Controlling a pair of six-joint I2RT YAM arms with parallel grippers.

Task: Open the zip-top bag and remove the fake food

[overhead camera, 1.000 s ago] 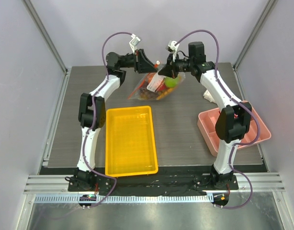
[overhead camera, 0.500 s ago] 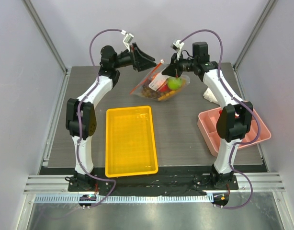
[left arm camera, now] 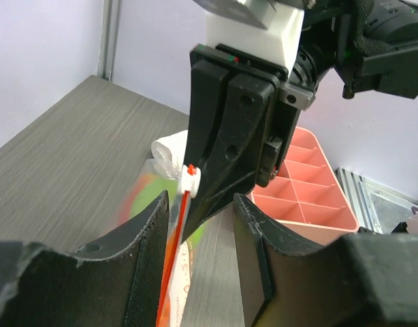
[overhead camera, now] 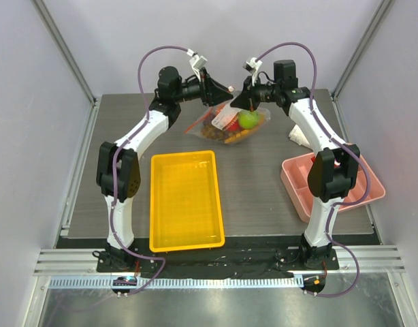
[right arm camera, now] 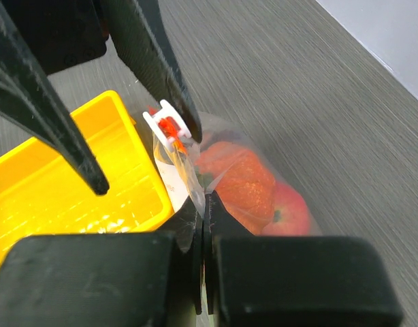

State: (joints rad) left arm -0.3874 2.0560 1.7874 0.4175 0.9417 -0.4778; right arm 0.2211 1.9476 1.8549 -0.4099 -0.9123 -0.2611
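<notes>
You're bringing the left fingers (left arm camera: 146, 259) back, part-open astride the slider (left arm camera: 190, 178), zip-top bag (overhead camera: 231, 127) seemingly unopened, right fingers (right arm camera: 221, 223) clamping its edge.

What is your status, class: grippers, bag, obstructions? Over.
Right gripper shut on zip-top bag. Left gripper open, straddling its zip strip. Fake food inside. Nothing blocking.

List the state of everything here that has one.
zip-top bag, top edge lifted, not emptied
fake food, inside the zip-top bag
right gripper, shut on the zip-top bag's edge
left gripper, open around the zip strip
yellow tray, empty
pink tray, visible compartments empty
</notes>
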